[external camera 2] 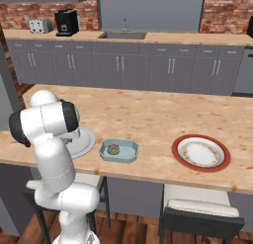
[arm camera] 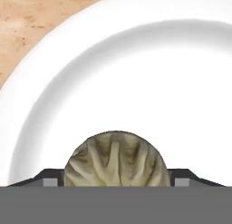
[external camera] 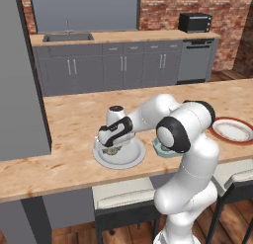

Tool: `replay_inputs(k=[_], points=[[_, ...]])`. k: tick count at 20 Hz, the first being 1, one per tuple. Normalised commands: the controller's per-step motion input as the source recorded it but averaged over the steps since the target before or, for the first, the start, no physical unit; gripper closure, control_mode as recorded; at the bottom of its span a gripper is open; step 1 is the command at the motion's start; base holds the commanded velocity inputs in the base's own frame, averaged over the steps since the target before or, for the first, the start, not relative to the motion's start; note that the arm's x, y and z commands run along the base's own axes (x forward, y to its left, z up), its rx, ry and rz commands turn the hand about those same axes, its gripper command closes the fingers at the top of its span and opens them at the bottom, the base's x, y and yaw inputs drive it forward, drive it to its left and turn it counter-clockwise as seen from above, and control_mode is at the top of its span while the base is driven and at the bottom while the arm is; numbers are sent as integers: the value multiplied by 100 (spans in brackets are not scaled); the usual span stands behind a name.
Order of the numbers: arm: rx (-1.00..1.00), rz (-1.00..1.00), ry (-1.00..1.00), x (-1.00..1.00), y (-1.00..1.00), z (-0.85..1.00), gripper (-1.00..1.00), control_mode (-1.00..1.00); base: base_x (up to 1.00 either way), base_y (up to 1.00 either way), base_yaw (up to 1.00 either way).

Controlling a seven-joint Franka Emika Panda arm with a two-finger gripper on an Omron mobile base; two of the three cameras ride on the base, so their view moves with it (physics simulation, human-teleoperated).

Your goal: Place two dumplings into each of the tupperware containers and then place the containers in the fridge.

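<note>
Gripper [external camera: 111, 148] down on plain grey round plate [external camera: 129, 159], jaws open astride pleated tan dumpling [arm camera: 115, 160], not yet clamped

Brick wall [external camera 2: 227, 11], grey cabinets [external camera 2: 123, 65], wooden counter [external camera 2: 148, 114]

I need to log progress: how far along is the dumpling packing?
Done: one dumpling lies in the blue container. In hand: the gripper straddles a dumpling on the grey plate, not yet lifted. Left: the remaining dumplings, then both containers into the fridge.
</note>
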Motion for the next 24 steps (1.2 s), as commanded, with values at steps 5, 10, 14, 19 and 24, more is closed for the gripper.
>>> replay_inputs(k=[5, 10, 14, 19, 24], points=[[0, 0, 1, 0, -19, 41, 100, -100, 0, 0, 0], [-1, 0, 0, -10, -88, 45, 100, -100, 0, 0, 0], [0, 0, 2, -2, -100, 25, 100, -100, 0, 0, 0], [0, 0, 10, -2, -100, 8, 100, -100, 0, 0, 0], [0, 0, 14, -1, -100, 0, 100, -100, 0, 0, 0]])
